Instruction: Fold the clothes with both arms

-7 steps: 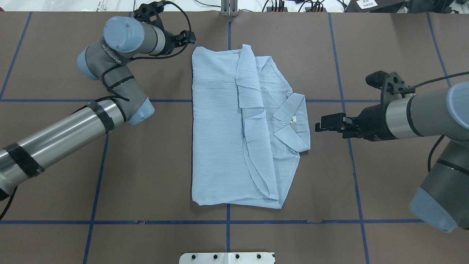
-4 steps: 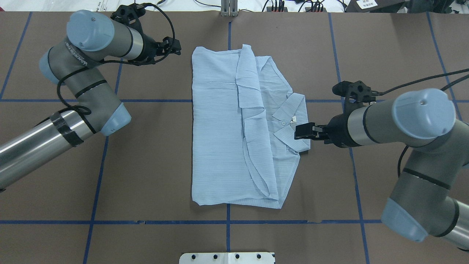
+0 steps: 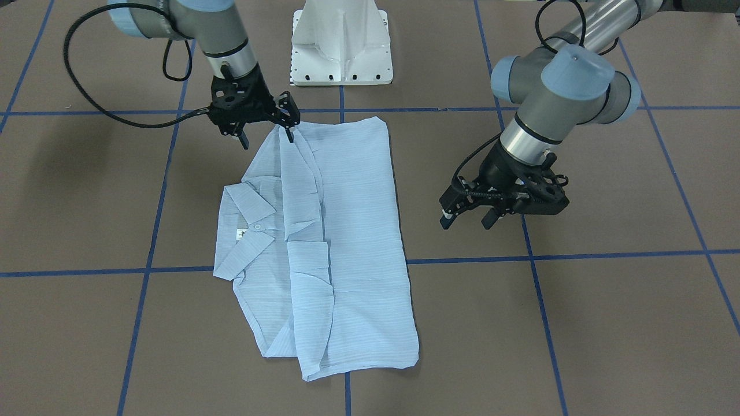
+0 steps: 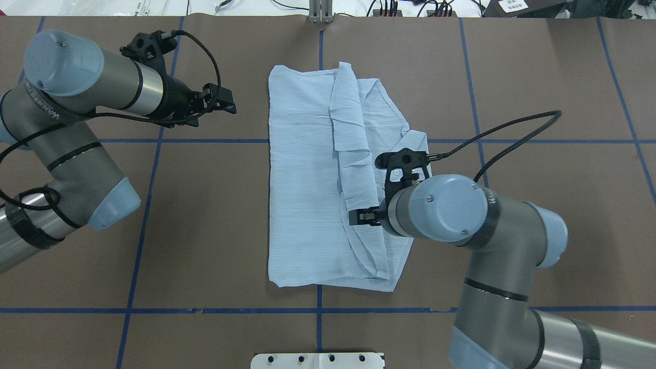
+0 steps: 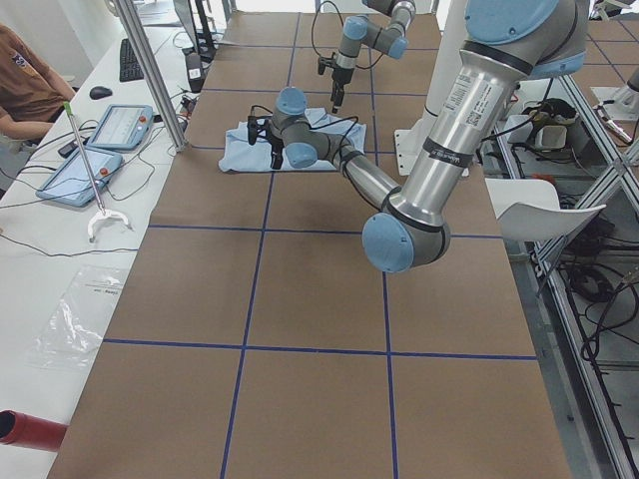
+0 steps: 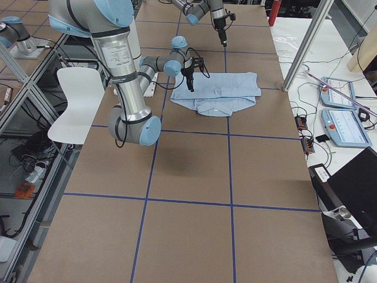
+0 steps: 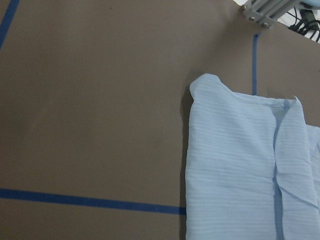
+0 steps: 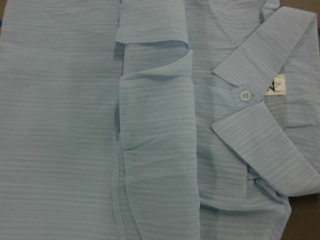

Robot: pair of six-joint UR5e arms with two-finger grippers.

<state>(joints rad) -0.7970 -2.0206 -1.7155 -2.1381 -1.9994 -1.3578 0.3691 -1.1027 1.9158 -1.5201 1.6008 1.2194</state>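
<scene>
The pale blue shirt [image 4: 302, 179] lies folded flat in the middle of the table, its collar [image 3: 245, 231] on the robot's right side and a folded-in sleeve strip running down its length. My right gripper [image 4: 359, 217] hangs open above the shirt's middle, apart from the cloth; its wrist view looks down on the collar [image 8: 270, 145] and a white button. Left of the shirt's far part, my left gripper [image 4: 225, 104] is open and empty over the bare table. In the front-facing view the left gripper [image 3: 467, 219] also stands clear of the shirt [image 3: 358, 231].
The brown table [image 4: 205, 230] carries a grid of blue tape lines. The white pedestal base [image 3: 341, 46] stands at the robot's edge. A metal post [image 4: 320, 13] and cables sit at the far edge. A person [image 5: 20, 80] and tablets are beside the table.
The right gripper has swung from beside the collar leftward to over the shirt's middle. The left gripper has drawn away from the shirt's far left corner, leftward and toward the robot.
</scene>
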